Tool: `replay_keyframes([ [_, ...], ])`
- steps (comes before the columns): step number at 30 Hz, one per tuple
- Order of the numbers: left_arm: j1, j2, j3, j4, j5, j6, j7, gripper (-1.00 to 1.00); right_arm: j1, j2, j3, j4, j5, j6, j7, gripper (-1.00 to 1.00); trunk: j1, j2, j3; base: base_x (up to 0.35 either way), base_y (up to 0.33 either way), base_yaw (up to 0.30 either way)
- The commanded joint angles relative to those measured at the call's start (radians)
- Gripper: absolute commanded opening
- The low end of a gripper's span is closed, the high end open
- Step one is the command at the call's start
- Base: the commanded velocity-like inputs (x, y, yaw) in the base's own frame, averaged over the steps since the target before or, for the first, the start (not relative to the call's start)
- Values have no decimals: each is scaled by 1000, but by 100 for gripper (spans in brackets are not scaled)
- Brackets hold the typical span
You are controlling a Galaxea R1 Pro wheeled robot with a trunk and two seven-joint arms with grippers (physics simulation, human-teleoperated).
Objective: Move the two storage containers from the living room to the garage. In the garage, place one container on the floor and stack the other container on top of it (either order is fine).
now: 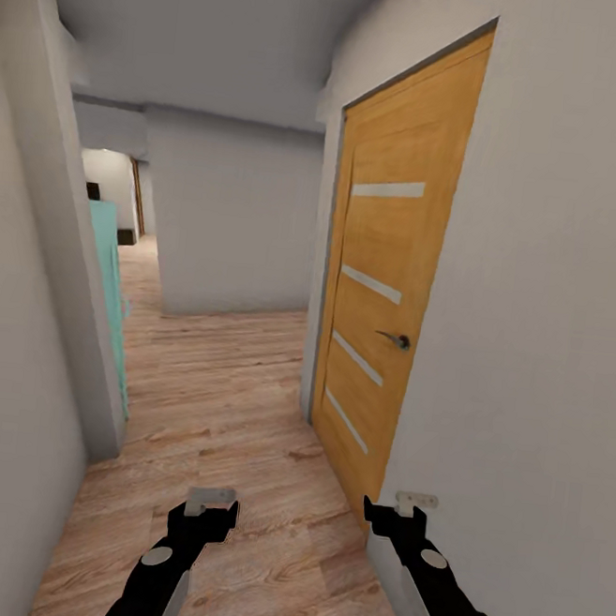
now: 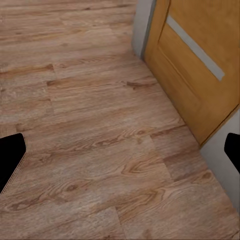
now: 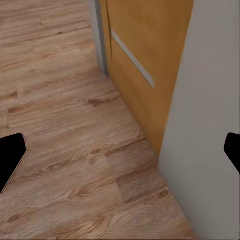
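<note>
Robot stands in a narrow hallway on wood-plank floor (image 1: 216, 384); closed orange door (image 1: 390, 288) close on the right, teal panel (image 1: 111, 298) on the left. Left gripper (image 1: 211, 504) and right gripper (image 1: 402, 507) held low — both spread wide, empty. No storage bins in sight here. Judgement: transit step. Steer down the middle — right arm sits near the wall (image 1: 551, 322).
</note>
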Motion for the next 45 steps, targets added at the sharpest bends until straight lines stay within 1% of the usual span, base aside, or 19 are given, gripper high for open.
replay_keyframes([
  [1, 0, 0, -2, -1, -3, 5, 5, 100, 0, -2, 6, -2, -10, 4, -7, 100, 1, -1, 0, 327, 0, 273],
  [17, 0, 0, -3, 1, -2, 0, 4, 100, 0, -2, 6, 9, -12, 4, -7, 100, 1, -1, -3, 327, 0, 262],
  [20, 0, 0, -4, 12, 0, -2, 3, 100, 0, -2, 6, 9, -12, 4, -7, 100, 1, -1, -4, 323, 0, 215],
  [33, 0, 0, -5, 23, 8, -5, 2, 100, 0, -2, 6, 9, -12, 3, -7, 100, 1, -1, -4, 257, 0, 19],
  [39, -1, 0, -4, 23, 6, -35, 0, 100, 0, -2, 6, 10, -12, 3, -7, 100, 1, -1, -4, 147, 0, 0],
  [45, 0, 0, -2, 26, 6, -45, -2, 100, 0, -2, 6, 10, -12, 3, -7, 100, 1, -1, -4, 181, 0, 0],
])
